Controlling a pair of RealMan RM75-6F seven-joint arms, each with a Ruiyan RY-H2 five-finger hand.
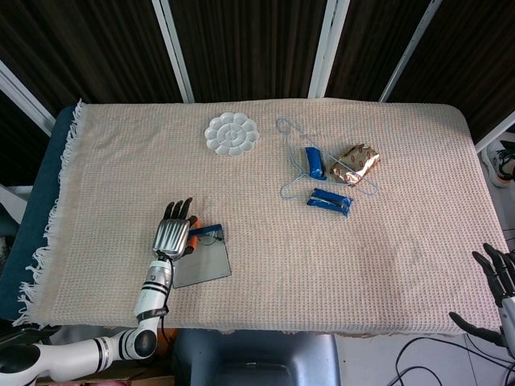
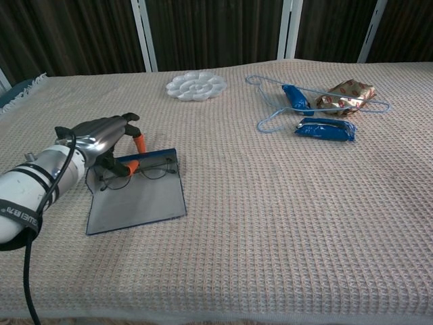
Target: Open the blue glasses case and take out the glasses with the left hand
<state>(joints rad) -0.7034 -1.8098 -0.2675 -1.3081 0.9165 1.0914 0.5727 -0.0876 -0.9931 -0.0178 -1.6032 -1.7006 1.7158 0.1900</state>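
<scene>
Left hand (image 2: 105, 139): low over the near left part of the table, at the far left corner of the open glasses case; fingers curled down, orange-tipped fingertips (image 2: 141, 142) on either side of the case's far edge, the near one by the middle of the glasses. Whether the frame is truly pinched I cannot tell.
Left hand from above (image 1: 175, 236): silver back facing up, dark fingers pointing away from the robot, wrist and white forearm running back toward the near table edge.
Glasses (image 2: 145, 169): thin dark wire frame, lying along the far edge of the case, lenses toward the right of the hand.
Glasses case (image 2: 139, 196): blue, opened flat on the cloth, grey inside facing up, blue rim along the far edge.
Right hand (image 1: 500, 281): off the table's near right corner, fingers apart, holding nothing.
Table cloth (image 2: 270, 203): beige waffle weave covering the whole table.
Paint palette (image 1: 232, 133): white, round, at the far middle, well apart from the case.
Hanger (image 2: 270, 101): light blue wire, far right.
Blue packets: one (image 2: 296, 98) lying on the hanger, one (image 2: 325, 128) just in front of it.
Gold wrapper (image 2: 346, 93): crumpled, touching the hanger's right side.
</scene>
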